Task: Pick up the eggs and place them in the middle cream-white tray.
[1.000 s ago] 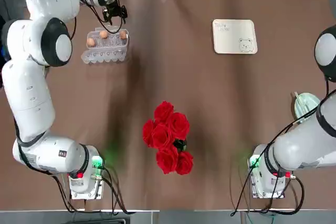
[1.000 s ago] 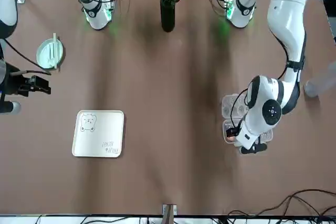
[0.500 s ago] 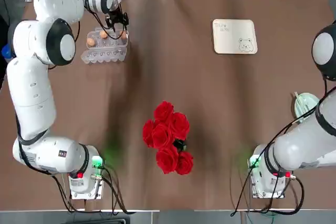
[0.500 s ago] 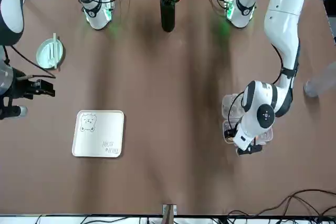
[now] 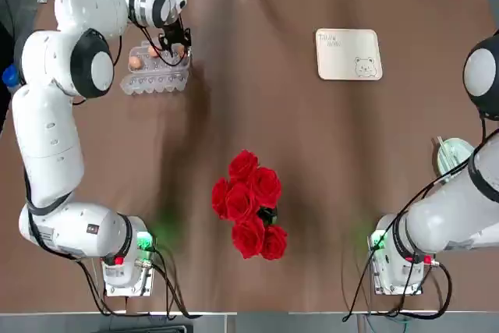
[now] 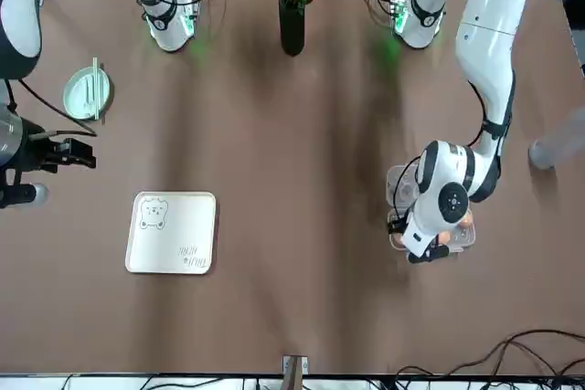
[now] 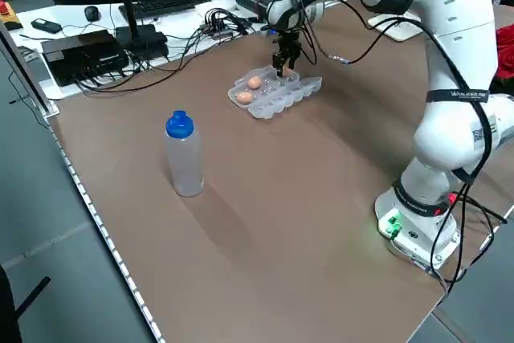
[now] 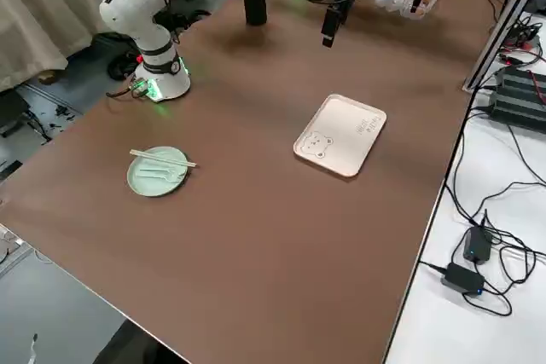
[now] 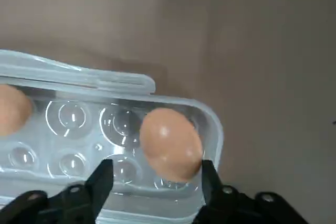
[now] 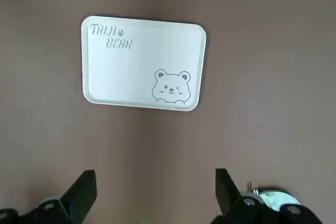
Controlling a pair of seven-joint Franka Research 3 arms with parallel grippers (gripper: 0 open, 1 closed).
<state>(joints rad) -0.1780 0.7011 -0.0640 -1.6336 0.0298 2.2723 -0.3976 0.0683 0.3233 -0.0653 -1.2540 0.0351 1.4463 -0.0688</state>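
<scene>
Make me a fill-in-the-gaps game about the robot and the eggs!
1. The eggs sit in a clear ____.
2. The left claw is reaching for an ____.
3. The cream tray has a ____ drawn on it.
4. The flowers are the colour ____.

Missing words: carton, egg, bear, red

Cream-white tray [image 8: 341,135] mid-table; green plate [image 8: 157,170] well apart.

Eggs [image 5: 134,61] sit in the carton [image 5: 156,69], far left of the tray [image 5: 348,54].
</scene>
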